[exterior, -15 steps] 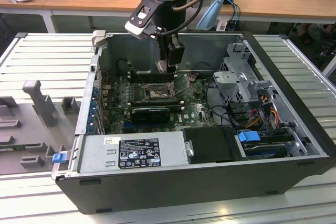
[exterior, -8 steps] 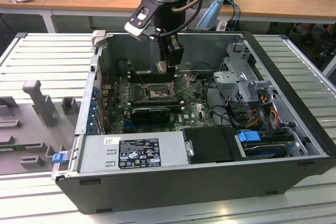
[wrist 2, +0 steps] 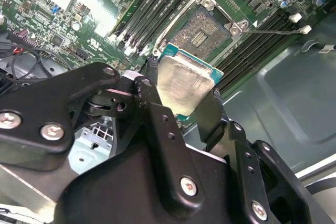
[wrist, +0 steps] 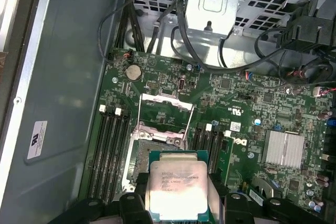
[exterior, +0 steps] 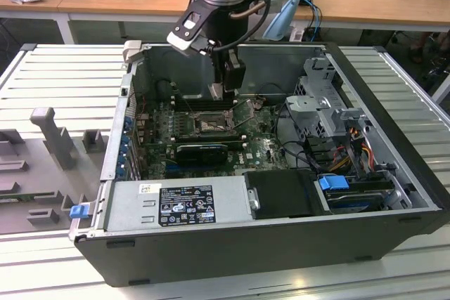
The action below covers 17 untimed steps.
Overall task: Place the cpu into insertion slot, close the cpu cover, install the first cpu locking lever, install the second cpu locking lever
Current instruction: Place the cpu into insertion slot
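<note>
My gripper (wrist 2: 184, 85) is shut on the cpu (wrist 2: 181, 82), a thin pale silver square with a green edge, one black finger on each side. It hangs tilted just above the board, close to the insertion slot (wrist 2: 202, 32), whose brownish centre lies bare inside its metal rim. In the first wrist view the cpu (wrist: 176, 184) overlaps the near part of the slot (wrist: 137, 156), and the cpu cover (wrist: 165, 102) stands swung open beyond it. In the exterior view the gripper (exterior: 225, 93) reaches down into the open computer case, just above the slot (exterior: 209, 123).
Long black memory slots (wrist: 110, 150) flank the socket on both sides. A black card (exterior: 200, 151) lies in front of it, and a power supply (exterior: 179, 205) beyond that. A drive cage (exterior: 323, 114) with cables is on the exterior view's right. A silver heat sink (wrist: 283, 148) sits on the board.
</note>
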Tool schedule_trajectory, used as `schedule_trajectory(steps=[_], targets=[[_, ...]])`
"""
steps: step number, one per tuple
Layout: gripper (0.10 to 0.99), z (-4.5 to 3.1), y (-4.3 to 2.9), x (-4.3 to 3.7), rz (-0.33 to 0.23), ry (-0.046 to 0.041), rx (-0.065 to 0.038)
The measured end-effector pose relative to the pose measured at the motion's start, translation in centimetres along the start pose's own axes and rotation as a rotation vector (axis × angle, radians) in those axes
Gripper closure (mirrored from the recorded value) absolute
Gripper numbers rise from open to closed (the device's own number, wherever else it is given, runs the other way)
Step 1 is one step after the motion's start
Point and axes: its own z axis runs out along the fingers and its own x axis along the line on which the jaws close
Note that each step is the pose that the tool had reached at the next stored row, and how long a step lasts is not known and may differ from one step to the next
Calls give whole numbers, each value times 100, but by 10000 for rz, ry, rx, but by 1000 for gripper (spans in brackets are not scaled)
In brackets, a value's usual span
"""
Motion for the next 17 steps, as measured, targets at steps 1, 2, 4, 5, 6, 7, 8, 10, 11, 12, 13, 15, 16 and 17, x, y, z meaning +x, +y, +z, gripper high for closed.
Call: schedule_trajectory(steps=[1,2,4,5,6,7,8,10,11,12,13,15,16,17], targets=[[561,8,0,0,3,0,0],[561,13,-1,0,5,0,-1],[561,21,-1,0,8,0,-1],[561,24,-2,0,9,0,-1],[561,27,-2,-1,10,-1,0],[561,32,-2,-1,12,-1,0],[561,43,-4,-1,22,-1,2],[561,68,-4,4,58,-1,22],[561,99,-5,13,118,-1,39],[561,117,-6,16,184,-3,56],[561,134,-7,16,296,-10,63],[561,181,-11,15,782,-46,69],[561,226,-14,14,1211,-76,67],[561,251,-17,14,1394,-90,66]])
